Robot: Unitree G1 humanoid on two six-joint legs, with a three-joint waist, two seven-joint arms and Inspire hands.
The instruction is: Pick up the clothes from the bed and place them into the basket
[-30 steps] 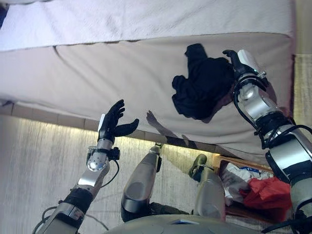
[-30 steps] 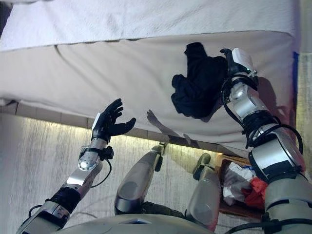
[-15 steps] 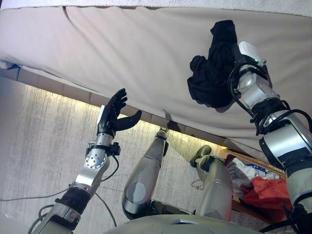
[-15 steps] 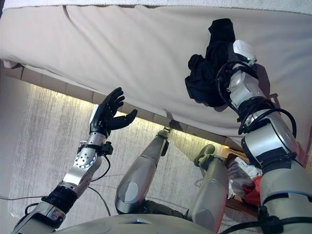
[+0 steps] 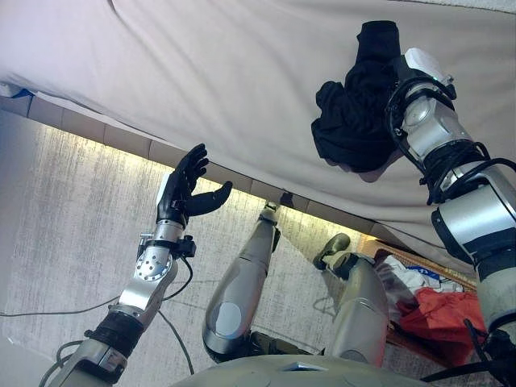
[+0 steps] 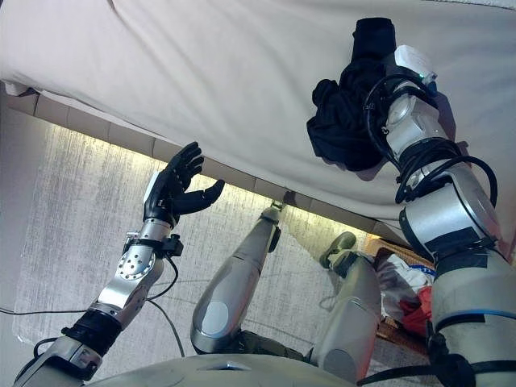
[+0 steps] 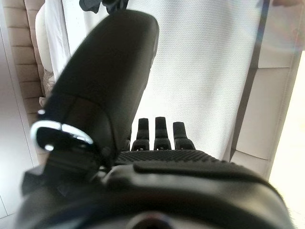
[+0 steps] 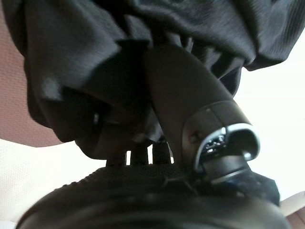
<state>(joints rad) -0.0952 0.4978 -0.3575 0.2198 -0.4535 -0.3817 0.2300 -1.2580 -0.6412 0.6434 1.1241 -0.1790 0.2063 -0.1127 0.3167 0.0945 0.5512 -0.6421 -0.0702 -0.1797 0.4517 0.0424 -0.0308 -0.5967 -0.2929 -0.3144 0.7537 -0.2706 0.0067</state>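
Beige bedding of the bed (image 5: pixel 242 72) fills the upper part of the left eye view, above a pale woven rug (image 5: pixel 72 218). Compared with half a second ago, the whole picture has shifted only slightly; the black garment (image 5: pixel 355 121) remains bunched against the right hand (image 5: pixel 421 66), a little further up the bed. That hand is mostly hidden behind the cloth and wrist. Below the bed's edge, the left hand (image 5: pixel 184 192) is raised over the rug, well apart from the garment, its pose unchanged. A wicker basket (image 5: pixel 379 246), cut off at the corner, holds red and white clothes (image 5: pixel 435 310).

From the right eye view the same layout shows, the basket (image 6: pixel 387 326) largely hidden behind the right arm.

In the left wrist view the left hand (image 7: pixel 157 143) has straight fingers and holds nothing; the bed sheet lies beyond.

From the right wrist view the right hand (image 8: pixel 143 186) has its thumb pressed into the black garment (image 8: pixel 95 57), fingers buried in the folds, closing on it.
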